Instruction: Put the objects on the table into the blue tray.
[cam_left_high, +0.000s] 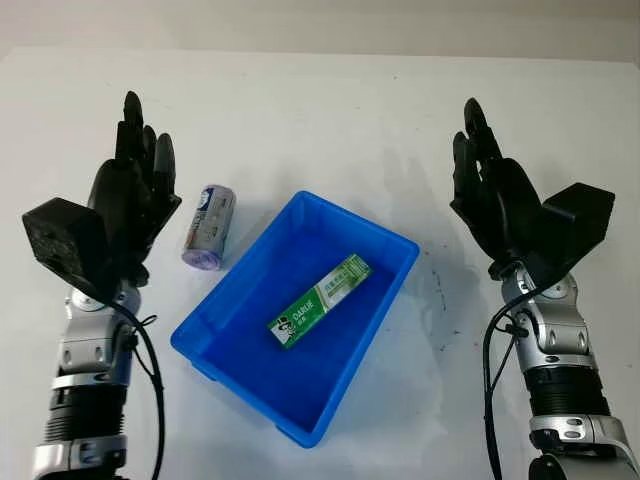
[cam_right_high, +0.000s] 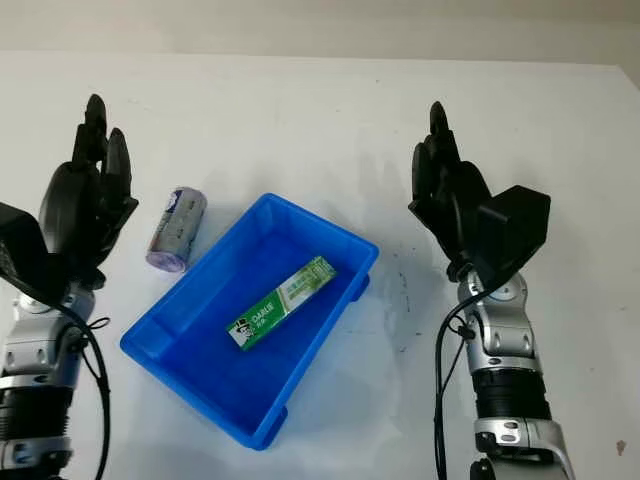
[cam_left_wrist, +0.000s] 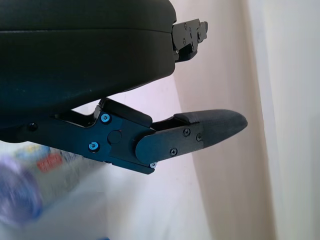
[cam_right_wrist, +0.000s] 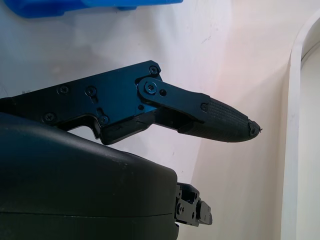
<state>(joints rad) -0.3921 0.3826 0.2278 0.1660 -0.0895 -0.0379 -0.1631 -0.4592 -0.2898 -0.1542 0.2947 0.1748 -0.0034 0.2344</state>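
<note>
Toothpaste box (cam_left_high: 319, 301) already lies in the blue tray (cam_left_high: 396, 283), while the purple roll (cam_left_high: 208, 227) waits at its ten o'clock beside the empty, open-fingered left hand (cam_left_high: 132, 196); right hand (cam_left_high: 489, 196) likewise open at three o'clock.

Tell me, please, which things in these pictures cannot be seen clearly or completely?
- Purple roll: blurred in the left wrist view and partly behind the left hand; its label cannot be read.
- Blue tray: cut off by the edge of the right wrist view, beyond the right hand.
- Green box: its small print is too small in the left eye view.
</note>
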